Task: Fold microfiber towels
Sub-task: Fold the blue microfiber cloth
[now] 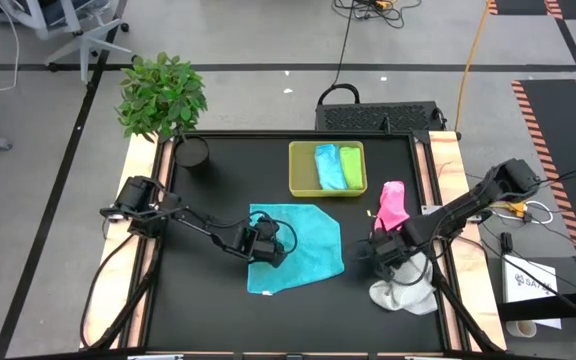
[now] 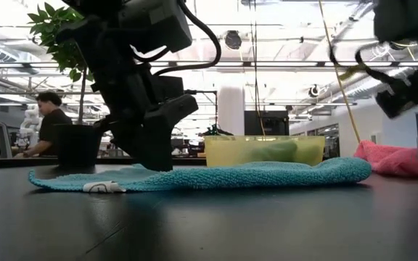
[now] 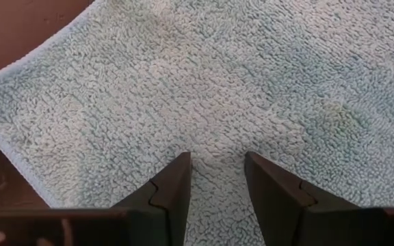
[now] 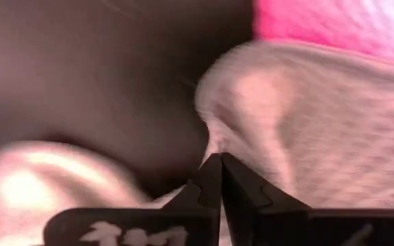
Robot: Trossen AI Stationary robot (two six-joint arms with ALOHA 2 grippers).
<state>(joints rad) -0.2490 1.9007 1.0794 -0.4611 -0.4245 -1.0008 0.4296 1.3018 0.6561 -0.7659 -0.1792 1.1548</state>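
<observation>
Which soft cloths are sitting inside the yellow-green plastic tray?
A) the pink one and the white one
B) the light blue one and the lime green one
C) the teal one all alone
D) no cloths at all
B: the high view shows the folded light blue microfiber towel and the folded lime green microfiber towel lying side by side inside the yellow-green plastic tray.

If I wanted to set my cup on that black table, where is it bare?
Bare: the strip between the plant pot and tray, and the near-left corner beside the teal towel. Crowded: the right side, with pink towel, white towel and right gripper.
</observation>
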